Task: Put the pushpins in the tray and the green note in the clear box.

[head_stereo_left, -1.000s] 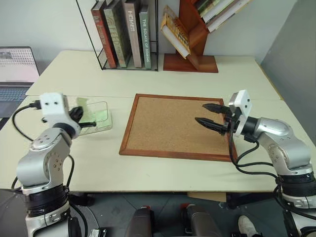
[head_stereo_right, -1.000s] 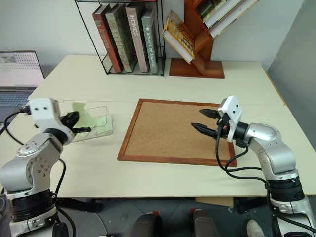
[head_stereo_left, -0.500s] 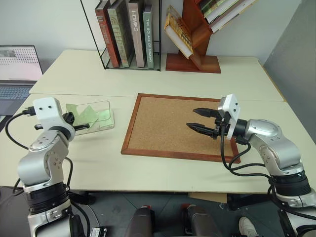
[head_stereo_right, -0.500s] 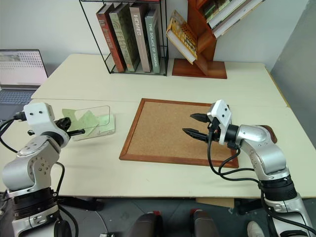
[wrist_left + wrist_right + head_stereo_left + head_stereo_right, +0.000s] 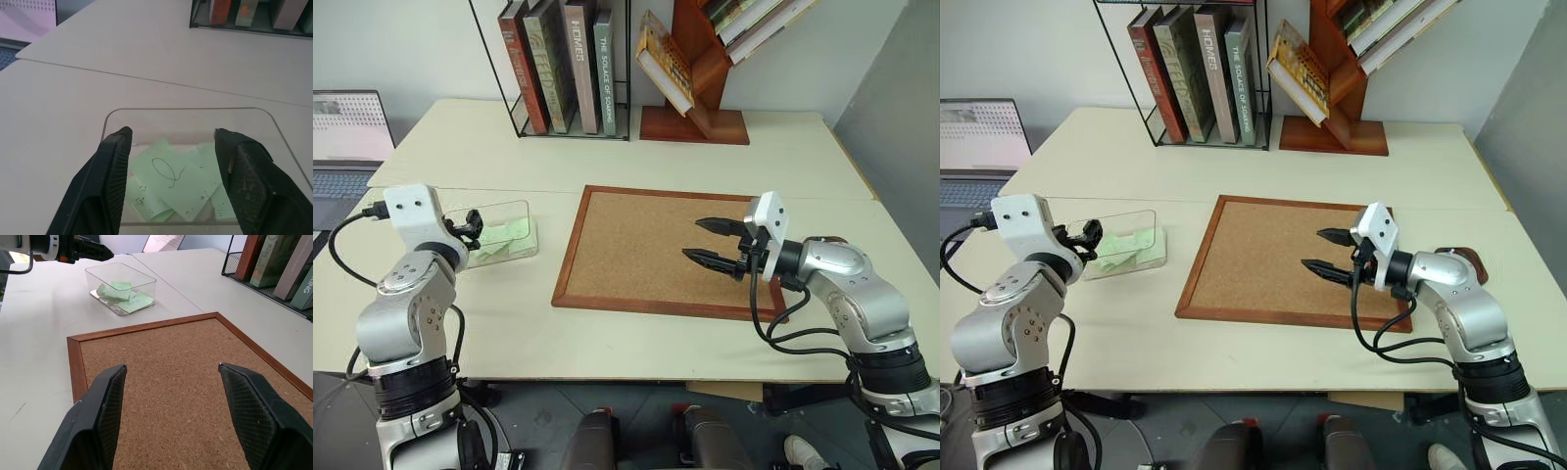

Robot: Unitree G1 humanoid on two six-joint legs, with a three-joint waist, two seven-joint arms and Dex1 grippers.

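The clear box (image 5: 530,235) stands on the table's left side, and the green note (image 5: 171,176) lies flat on its floor among overlapping pale green slips. My left gripper (image 5: 173,134) is open at the box's near wall, level with it, nothing between its fingers. My right gripper (image 5: 693,239) is open too and hovers empty over the right half of the corkboard (image 5: 636,250). A dark sliver of the tray (image 5: 1461,254) peeks out behind my right forearm. The pushpins are out of view.
A wire rack of upright books (image 5: 568,69) and a slanted wooden book stand (image 5: 690,122) stand at the back of the table. An open laptop (image 5: 347,137) sits on a desk at the far left. Bare tabletop lies between the box and the corkboard.
My left gripper has opened. The green note it held upright over the box now lies inside it. The right gripper has moved a little to the left over the corkboard.
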